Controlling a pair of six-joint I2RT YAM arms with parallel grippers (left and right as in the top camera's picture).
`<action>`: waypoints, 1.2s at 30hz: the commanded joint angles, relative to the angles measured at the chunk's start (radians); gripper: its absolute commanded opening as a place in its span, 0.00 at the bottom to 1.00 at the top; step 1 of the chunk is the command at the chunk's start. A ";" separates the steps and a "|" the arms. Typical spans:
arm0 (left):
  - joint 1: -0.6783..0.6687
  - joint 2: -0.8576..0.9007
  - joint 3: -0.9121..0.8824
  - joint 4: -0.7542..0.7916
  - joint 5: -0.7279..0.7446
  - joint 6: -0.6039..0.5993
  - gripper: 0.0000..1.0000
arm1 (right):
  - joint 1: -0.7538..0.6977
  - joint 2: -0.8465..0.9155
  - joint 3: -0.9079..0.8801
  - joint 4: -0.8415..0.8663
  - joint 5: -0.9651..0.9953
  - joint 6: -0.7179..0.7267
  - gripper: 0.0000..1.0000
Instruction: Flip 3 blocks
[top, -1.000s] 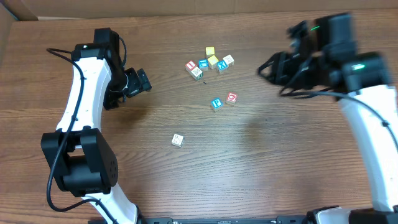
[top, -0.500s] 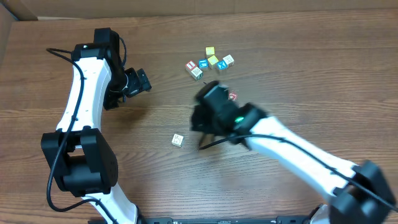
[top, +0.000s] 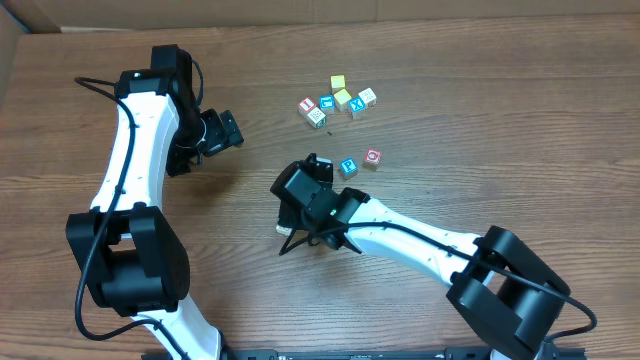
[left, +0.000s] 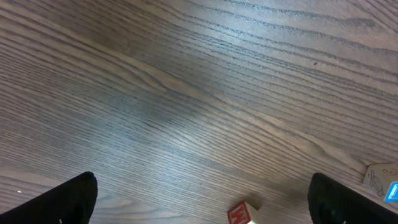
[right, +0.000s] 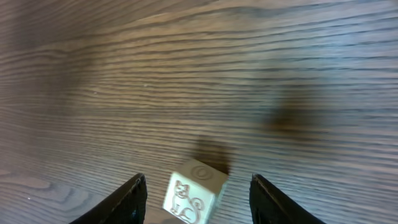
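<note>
Where right fingers (right: 124, 202) hang: parted astride pale block (right: 196, 191), gaps both sides
Left fingers (left: 68, 200): spread wide above desk (left: 186, 93)

We read a blue X on the X cube (top: 357, 104). The red cube (left: 242, 213) shows a white letter, possibly M. The teal-faced block (top: 348, 167) carries a white letter too small to read. Other markings are illegible.

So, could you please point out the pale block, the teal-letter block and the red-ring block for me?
pale block (right: 195, 188), right wrist view, middle of the cube
teal-letter block (top: 348, 167), overhead view, its top face
red-ring block (top: 373, 157), overhead view, its top face
</note>
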 joint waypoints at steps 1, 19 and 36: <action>-0.001 -0.020 0.018 0.002 -0.010 0.012 1.00 | 0.037 0.051 0.004 0.021 0.017 0.011 0.54; -0.001 -0.020 0.018 0.002 -0.010 0.012 1.00 | 0.027 0.044 0.094 -0.203 0.113 -0.055 0.20; -0.001 -0.020 0.018 0.002 -0.010 0.012 1.00 | 0.017 -0.041 0.174 -0.447 -0.037 -0.202 0.83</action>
